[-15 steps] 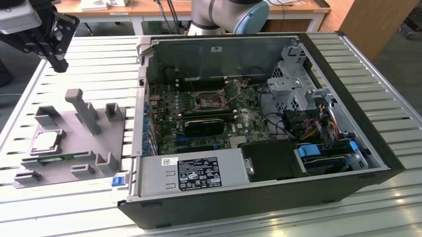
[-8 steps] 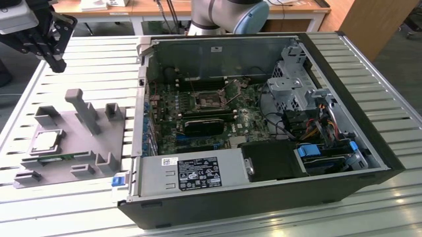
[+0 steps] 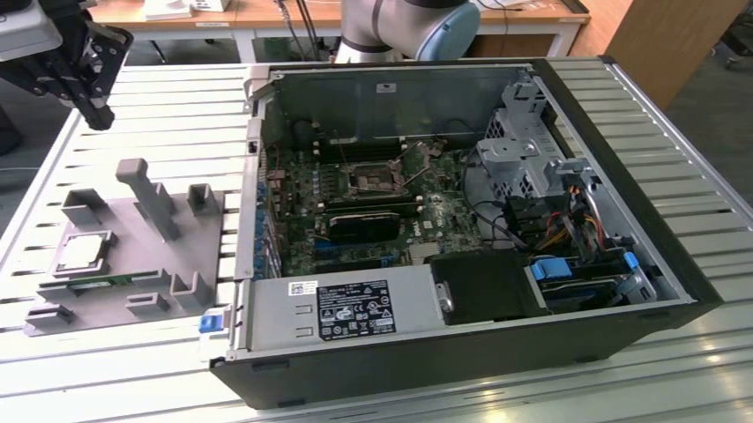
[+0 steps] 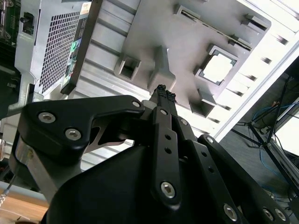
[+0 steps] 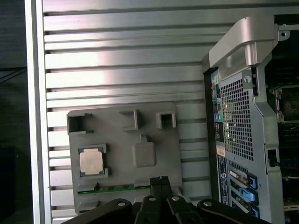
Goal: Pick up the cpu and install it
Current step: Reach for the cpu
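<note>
Slatted table [image 3: 153,97]: we find the cpu [image 3: 83,254] unpicked, nine o'clock of the case [image 3: 471,361] in the exterior view; gripper [image 5: 160,179] empty, fingers together

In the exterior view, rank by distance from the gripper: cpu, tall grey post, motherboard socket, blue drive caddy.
1. tall grey post, on the fixture, nearest the gripper.
2. cpu, in the fixture's pocket.
3. motherboard socket, inside the case.
4. blue drive caddy, at its far end.
</note>
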Tool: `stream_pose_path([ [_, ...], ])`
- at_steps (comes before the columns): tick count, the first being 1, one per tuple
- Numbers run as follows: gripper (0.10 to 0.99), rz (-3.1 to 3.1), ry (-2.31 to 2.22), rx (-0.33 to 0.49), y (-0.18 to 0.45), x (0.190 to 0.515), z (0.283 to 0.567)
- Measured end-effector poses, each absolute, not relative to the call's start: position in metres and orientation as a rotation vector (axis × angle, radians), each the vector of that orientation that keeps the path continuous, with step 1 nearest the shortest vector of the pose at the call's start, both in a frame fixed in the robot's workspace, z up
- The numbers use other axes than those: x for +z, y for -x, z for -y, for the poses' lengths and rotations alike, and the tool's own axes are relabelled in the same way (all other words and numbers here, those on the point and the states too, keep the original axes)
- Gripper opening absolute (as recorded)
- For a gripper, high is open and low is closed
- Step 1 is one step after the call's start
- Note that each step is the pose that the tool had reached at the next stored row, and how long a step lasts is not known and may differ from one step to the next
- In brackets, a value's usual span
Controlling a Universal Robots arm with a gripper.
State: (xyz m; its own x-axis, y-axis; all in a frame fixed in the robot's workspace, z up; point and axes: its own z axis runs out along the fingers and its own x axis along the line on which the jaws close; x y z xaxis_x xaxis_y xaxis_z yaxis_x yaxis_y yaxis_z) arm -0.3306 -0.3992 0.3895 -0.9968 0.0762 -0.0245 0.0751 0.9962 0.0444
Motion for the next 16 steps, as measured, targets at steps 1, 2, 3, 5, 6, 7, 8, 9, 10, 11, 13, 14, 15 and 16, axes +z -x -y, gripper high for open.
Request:
stream_pose_path([
  [1, 0.106, -3.112, -0.118, 0.068, 0.3310, 0.3895, 0.3992],
  [2, 0.106, -3.113, -0.118, 0.068, 0.3315, 0.3894, 0.3992],
  [3, 0.106, -3.113, -0.118, 0.068, 0.3319, 0.3894, 0.3992],
  [5, 0.106, -3.113, -0.118, 0.068, 0.3329, 0.3894, 0.3992],
  [6, 0.106, -3.113, -0.118, 0.068, 0.3333, 0.3894, 0.3992],
  [7, 0.106, -3.113, -0.118, 0.068, 0.3337, 0.3894, 0.3992],
  [8, 0.106, -3.113, -0.118, 0.068, 0.3342, 0.3894, 0.3992],
  [9, 0.106, -3.113, -0.118, 0.068, 0.3346, 0.3893, 0.3992],
  [10, 0.106, -3.112, -0.118, 0.068, 0.3351, 0.3893, 0.3992],
  [11, 0.106, -3.113, -0.118, 0.068, 0.3357, 0.3893, 0.3992],
  [13, 0.106, -3.113, -0.118, 0.068, 0.3366, 0.3893, 0.3992],
  [14, 0.106, -3.112, -0.118, 0.068, 0.3370, 0.3892, 0.3992],
  [15, 0.106, -3.113, -0.118, 0.068, 0.3374, 0.3893, 0.3992],
  [16, 0.106, -3.113, -0.118, 0.068, 0.3379, 0.3893, 0.3991],
])
